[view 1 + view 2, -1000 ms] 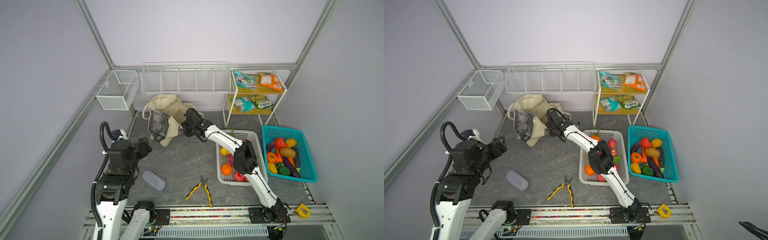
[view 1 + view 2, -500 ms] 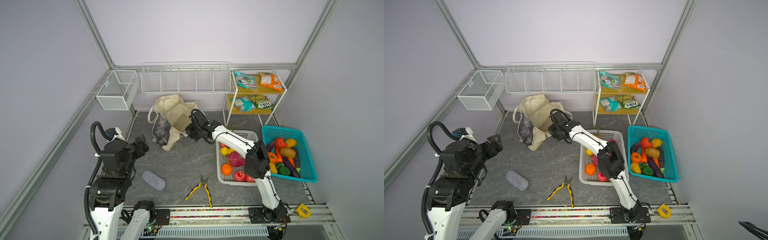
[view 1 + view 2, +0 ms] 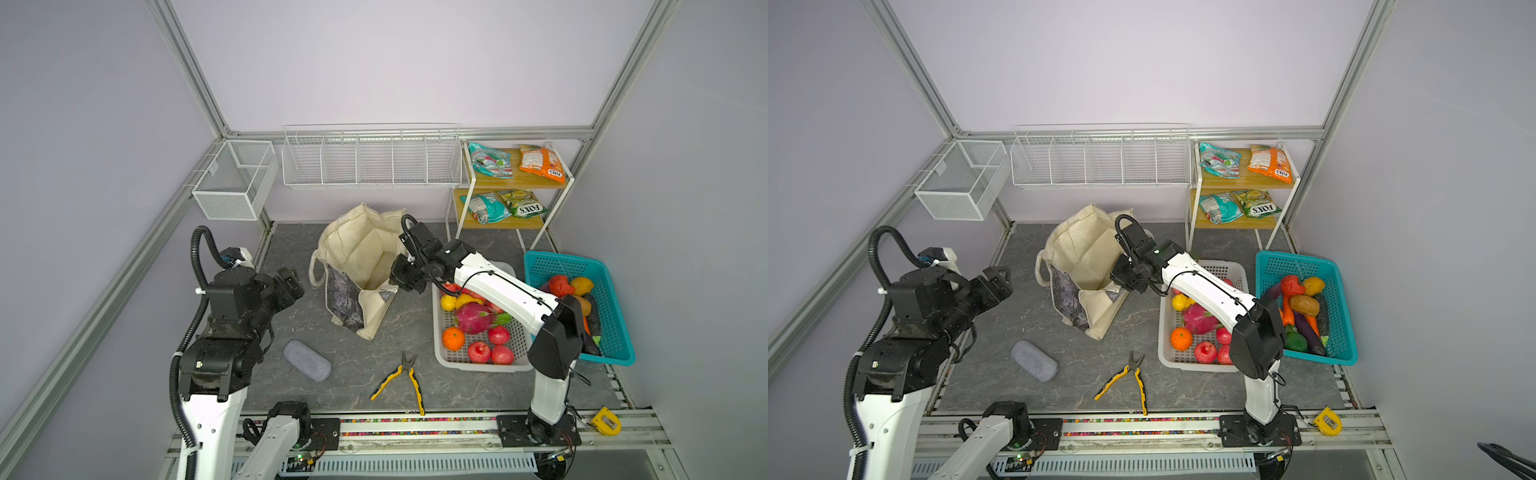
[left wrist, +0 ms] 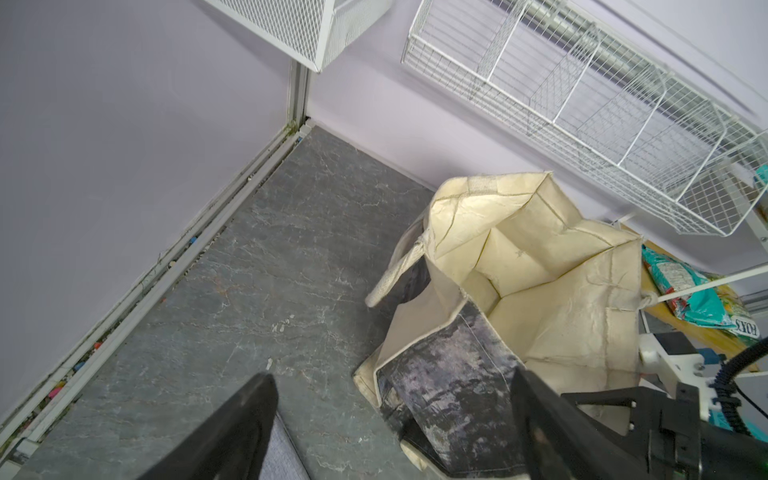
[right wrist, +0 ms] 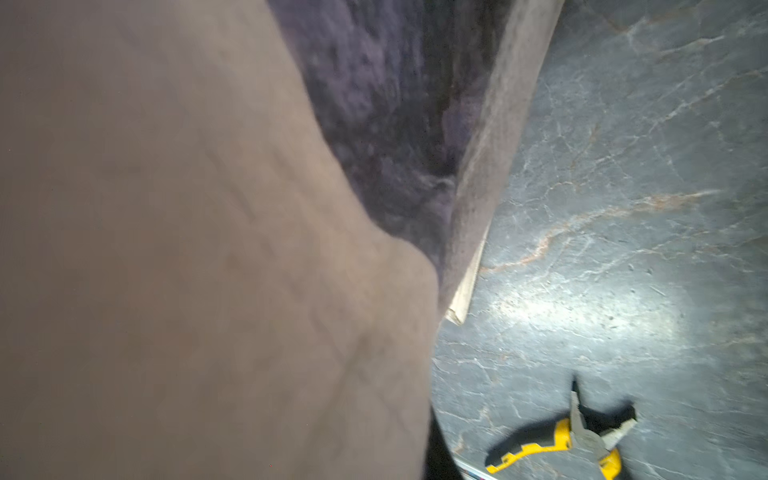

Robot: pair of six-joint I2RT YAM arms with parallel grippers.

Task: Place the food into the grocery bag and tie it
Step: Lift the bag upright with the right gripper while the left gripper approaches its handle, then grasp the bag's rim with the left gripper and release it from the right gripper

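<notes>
Dragged rightward and pulled open, the grocery bag [image 3: 357, 253] stands on the surface [image 3: 345, 357] beside the white basket [image 3: 478, 365], right fingers [image 3: 398, 272] clamped on its rim; left fingers [image 4: 237, 424] gape wide, empty.

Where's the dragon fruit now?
In both top views the dragon fruit lies in the white basket, right of centre, beside the orange; the teal basket stands to its right.

Robot lab cell, aluminium frame [image 3: 193, 70]
</notes>
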